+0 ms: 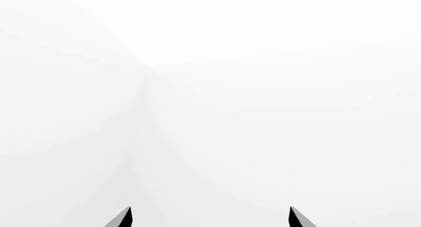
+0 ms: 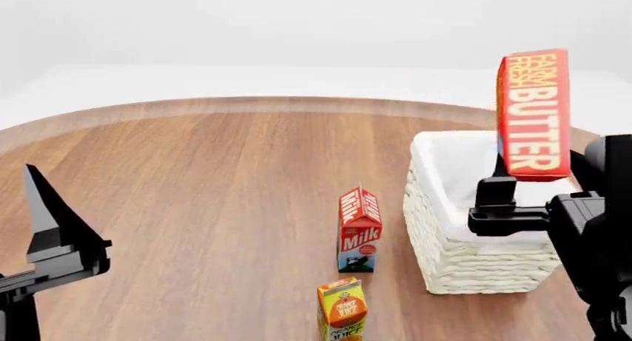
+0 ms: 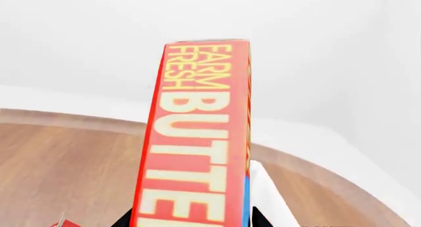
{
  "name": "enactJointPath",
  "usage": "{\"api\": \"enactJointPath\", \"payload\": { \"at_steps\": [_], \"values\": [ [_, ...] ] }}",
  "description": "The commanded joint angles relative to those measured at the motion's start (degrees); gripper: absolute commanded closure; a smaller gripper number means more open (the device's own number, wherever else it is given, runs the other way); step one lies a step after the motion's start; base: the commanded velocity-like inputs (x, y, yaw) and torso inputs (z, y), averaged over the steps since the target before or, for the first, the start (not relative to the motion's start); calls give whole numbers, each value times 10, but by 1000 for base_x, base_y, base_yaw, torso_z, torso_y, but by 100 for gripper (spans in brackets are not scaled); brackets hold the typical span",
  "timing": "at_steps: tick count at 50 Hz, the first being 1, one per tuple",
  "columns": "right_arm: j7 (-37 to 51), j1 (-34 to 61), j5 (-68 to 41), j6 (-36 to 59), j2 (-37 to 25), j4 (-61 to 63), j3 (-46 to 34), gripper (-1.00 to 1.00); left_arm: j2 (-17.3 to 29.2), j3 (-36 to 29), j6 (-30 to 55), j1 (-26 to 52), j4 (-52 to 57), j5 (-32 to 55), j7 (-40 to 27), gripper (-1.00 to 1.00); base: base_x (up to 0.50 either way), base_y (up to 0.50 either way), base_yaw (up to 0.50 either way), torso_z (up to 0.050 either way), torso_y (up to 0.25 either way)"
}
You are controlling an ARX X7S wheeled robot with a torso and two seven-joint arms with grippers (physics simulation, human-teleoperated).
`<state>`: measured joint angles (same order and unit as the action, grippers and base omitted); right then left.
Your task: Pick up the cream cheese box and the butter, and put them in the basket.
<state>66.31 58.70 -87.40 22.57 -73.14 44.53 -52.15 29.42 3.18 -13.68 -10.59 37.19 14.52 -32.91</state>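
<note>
Holding the butter (image 2: 534, 113) upright in my right tool (image 2: 505, 180), clamped, above the basket (image 2: 464, 260); left tool (image 1: 210, 218) parted, empty.

"FARM FRESH BUTTER" on butter (image 2: 534, 113), "Milk" on milk carton (image 2: 360, 229)

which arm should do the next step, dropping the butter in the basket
Right. The right gripper holds the red-orange brick-shaped butter box upright above the white woven wicker basket. The left gripper is open, empty, and far across the wooden table.
</note>
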Motion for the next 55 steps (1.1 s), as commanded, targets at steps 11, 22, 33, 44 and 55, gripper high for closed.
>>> {"api": "enactJointPath", "payload": {
  "at_steps": [11,22,33,44,55],
  "values": [
    [-279,118,-74,125,-21,-138,67,100,-7,9,15,3,12,-12,11,-100,0,0,0,0,1],
    [-334,134,-81,150,-38,-212,74,100,-4,10,19,2,18,-12,9,-100,0,0,0,1,2],
    [-341,136,-86,166,-49,-261,75,100,-4,6,23,5,20,-16,8,-100,0,0,0,0,1],
    [-416,180,-27,248,2,-340,58,100,-2,3,29,8,24,-17,7,-100,0,0,0,1,2],
    [-457,196,15,267,47,-419,42,100,-2,-2,32,12,23,-19,7,-100,0,0,0,0,1]
  ]
}}
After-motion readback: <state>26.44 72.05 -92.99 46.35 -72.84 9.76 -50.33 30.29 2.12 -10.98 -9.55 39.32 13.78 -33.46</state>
